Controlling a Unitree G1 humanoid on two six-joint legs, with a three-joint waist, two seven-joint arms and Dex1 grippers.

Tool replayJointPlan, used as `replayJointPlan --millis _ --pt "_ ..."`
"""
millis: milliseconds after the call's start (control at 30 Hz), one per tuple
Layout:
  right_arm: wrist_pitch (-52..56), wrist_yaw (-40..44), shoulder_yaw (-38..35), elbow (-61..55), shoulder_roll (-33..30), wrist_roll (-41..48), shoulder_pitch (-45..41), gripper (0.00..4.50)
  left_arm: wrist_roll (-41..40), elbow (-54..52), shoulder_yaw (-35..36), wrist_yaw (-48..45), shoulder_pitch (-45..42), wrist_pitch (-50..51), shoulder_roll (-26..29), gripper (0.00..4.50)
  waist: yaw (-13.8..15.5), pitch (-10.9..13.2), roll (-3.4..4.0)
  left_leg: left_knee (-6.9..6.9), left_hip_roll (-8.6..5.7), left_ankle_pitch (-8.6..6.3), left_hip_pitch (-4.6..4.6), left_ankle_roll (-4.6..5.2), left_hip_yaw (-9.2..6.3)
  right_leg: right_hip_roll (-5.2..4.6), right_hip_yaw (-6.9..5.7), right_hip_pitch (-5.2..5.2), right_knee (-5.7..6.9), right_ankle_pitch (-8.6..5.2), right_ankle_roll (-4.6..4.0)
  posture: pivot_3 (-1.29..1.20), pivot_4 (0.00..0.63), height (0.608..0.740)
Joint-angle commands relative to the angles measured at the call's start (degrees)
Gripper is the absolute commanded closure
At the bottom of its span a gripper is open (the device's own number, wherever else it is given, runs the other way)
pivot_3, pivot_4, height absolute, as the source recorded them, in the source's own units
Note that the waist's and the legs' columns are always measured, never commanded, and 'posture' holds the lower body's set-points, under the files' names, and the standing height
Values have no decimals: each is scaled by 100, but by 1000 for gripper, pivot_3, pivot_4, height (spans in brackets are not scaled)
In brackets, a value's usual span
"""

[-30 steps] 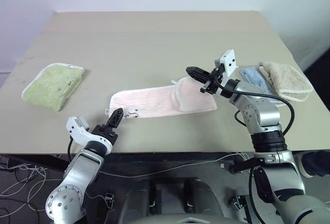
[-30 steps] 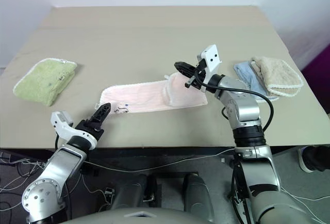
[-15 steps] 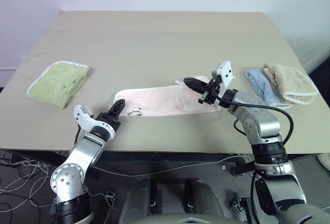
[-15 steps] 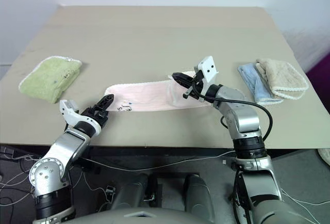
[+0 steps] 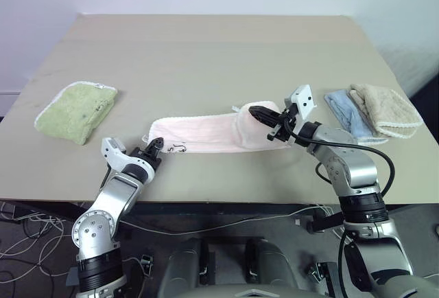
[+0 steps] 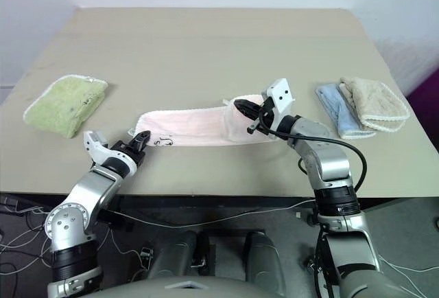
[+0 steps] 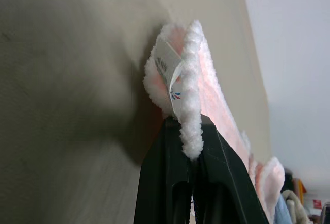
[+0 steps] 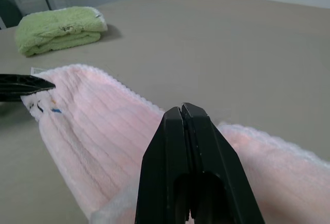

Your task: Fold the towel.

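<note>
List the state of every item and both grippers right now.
Pink towel: laid out long on the table, its right end folded over, pinched at both ends.
Left gripper: shut on the towel's edge.
Right gripper: shut on the towel.
Green towel: folded.
Blue cloth: folded.
Beige cloth: folded, overlapping the blue one.

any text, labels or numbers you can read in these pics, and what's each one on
No text can be read.
Small white tag on the corner of the pink towel: fine print and a small coloured mark, too blurred to read.
Small dark print near that corner: a cartoon figure, not lettering.
</note>
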Motion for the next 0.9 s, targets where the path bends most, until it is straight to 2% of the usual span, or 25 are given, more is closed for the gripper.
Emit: replayJointPlan --millis 33,267,467,567,700,800,900 --pt "-137 -27 -139 -293 -72 20 -13 4500 -12 13 365 -226 -134 -179 324 4478 -4 0 -1 0 1 -2 -1 -3 0 0 0 -1 0 0 0 0 150 740" --pt "-194 -97 -241 -233 -182 -14 7 4500 183 321 1000 -1088 -400 -263 1535 4478 -31 2 -1 -2 3 -1 -11 -10 0 2 -1 -14 0 0 0 0 150 740" --pt "-227 -184 -261 -234 -170 -38 59 4500 550 195 688 -2019 -907 -71 2272 4478 1 6 -5 -3 -1 -2 -18 -14 0 3 -3 -17 -4 0 -1 0 150 740" --pt "-247 -251 -268 -256 -143 -44 113 4500 949 -31 56 -2626 -1372 72 2442 4478 6 7 -7 -3 -1 5 -22 -26 0 4 -5 -18 -5 0 -1 0 150 740" --pt "-273 -354 -297 -287 -129 -48 199 4500 1460 -428 -890 -3292 -1819 222 2371 4478 -10 8 -7 -3 -5 13 -27 -39 4 4 -4 -21 -7 3 4 0 150 740" --pt "-290 -409 -310 -333 -132 -36 277 4500 2149 -684 -1695 -3734 -1996 200 2328 4478 -19 9 -5 -6 -5 17 -27 -43 7 9 -4 -22 -8 12 21 0 150 740" --pt "-279 -499 -340 -435 -116 -25 366 4500 3095 -456 -2634 -4014 -2244 186 2223 4478 -21 9 -5 -9 -3 30 -27 -36 8 17 -4 -23 -7 12 22 0 150 740"
